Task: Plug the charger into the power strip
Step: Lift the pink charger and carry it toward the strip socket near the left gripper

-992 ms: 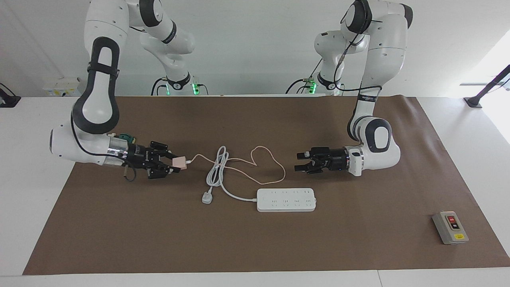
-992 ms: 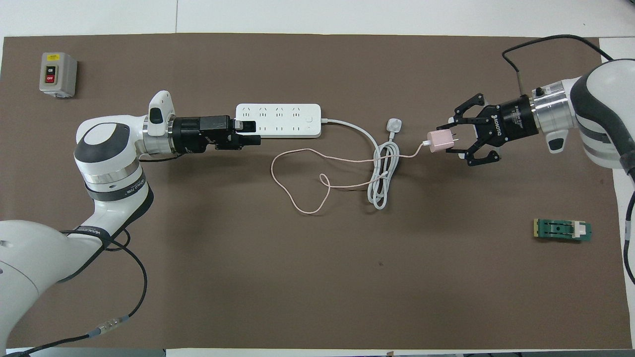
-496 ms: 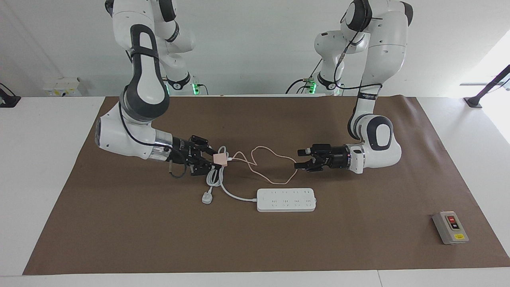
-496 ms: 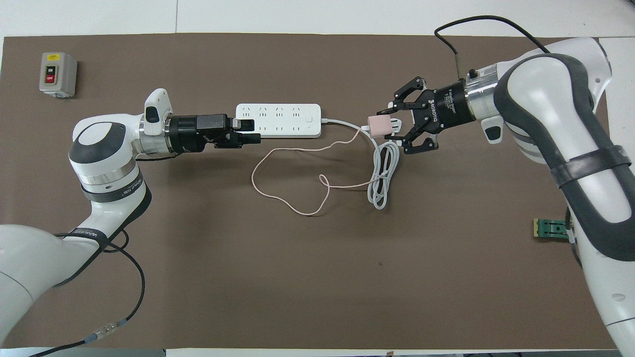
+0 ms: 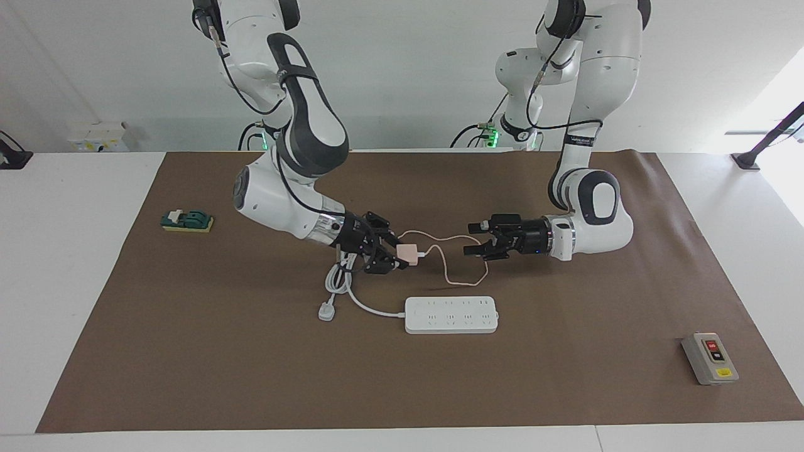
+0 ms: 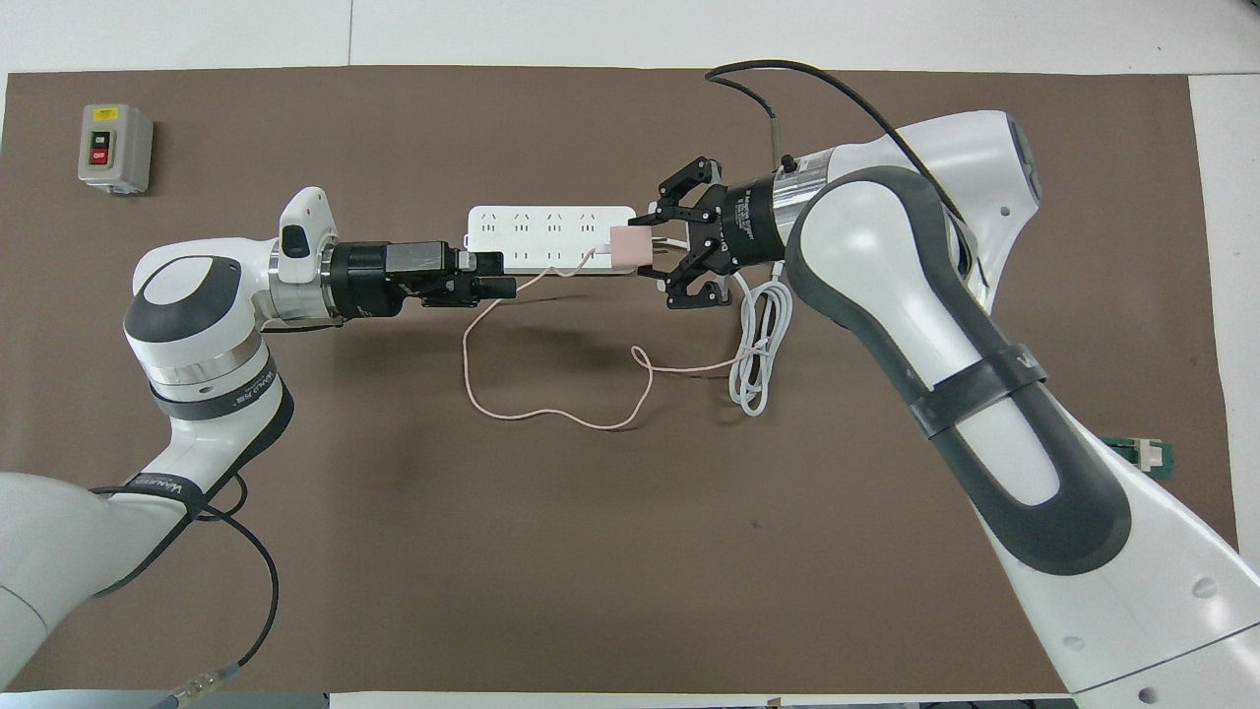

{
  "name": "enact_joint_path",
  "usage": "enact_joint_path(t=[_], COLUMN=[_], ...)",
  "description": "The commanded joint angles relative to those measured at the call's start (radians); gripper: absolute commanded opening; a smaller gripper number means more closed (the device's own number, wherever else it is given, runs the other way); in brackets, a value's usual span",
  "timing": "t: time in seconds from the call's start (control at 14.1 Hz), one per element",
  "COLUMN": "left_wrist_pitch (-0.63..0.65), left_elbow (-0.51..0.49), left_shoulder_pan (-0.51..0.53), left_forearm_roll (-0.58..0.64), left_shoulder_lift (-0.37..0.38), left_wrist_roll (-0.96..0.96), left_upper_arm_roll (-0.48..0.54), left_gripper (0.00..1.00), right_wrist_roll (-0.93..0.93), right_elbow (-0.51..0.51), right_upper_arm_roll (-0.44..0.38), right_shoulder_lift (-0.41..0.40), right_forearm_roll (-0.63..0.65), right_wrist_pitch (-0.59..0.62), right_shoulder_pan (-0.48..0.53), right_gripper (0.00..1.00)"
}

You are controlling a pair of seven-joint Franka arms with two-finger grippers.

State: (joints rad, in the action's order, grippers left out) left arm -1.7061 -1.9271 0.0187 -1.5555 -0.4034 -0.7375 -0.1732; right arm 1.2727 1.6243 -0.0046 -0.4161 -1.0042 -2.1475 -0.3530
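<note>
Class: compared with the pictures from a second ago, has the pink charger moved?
Yes. Held in the right gripper, the charger has travelled from the right arm's end toward the power strip, passing over the coiled white cord.

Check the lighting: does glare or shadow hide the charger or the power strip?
Facing view: bright wash only off the mat, at the left arm's end; charger, held in the right gripper jaws, and power strip evenly lit. Overhead view: soft shadow on the mat under the left gripper; raised charger overlaps the power strip's end, no glare.
</note>
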Motion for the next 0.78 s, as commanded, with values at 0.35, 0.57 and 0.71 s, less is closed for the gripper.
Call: enact_joint_path(t=[0.35,0.57,0.71], left_wrist_pitch=[0.013,0.013,0.013], left_elbow=[-0.036,-0.036,-0.036], left_shoulder_pan=[0.006,0.004,0.004], left_forearm_roll=[-0.026,-0.026,-0.026], left_shoulder_lift=[0.026,0.023,0.023], left_wrist_roll=[-0.036,-0.039,-0.039], left_upper_arm_roll=[0.001,0.001,0.001], left_gripper=[1.0,1.0,1.0], right_wrist_roll=[0.105,0.106,0.106], right_elbow=[-0.073,-0.073,-0.073], right_upper_arm_roll=[-0.003,-0.003,-0.003], right_shoulder_lift=[-0.07,-0.072,-0.072], right_forearm_roll=[-0.033,-0.037,-0.04], right_wrist_pitch=[-0.126,-0.127,-0.127], right_shoulder_pan=[-0.107,-0.132,-0.139], right_gripper=[0.0,0.0,0.0])
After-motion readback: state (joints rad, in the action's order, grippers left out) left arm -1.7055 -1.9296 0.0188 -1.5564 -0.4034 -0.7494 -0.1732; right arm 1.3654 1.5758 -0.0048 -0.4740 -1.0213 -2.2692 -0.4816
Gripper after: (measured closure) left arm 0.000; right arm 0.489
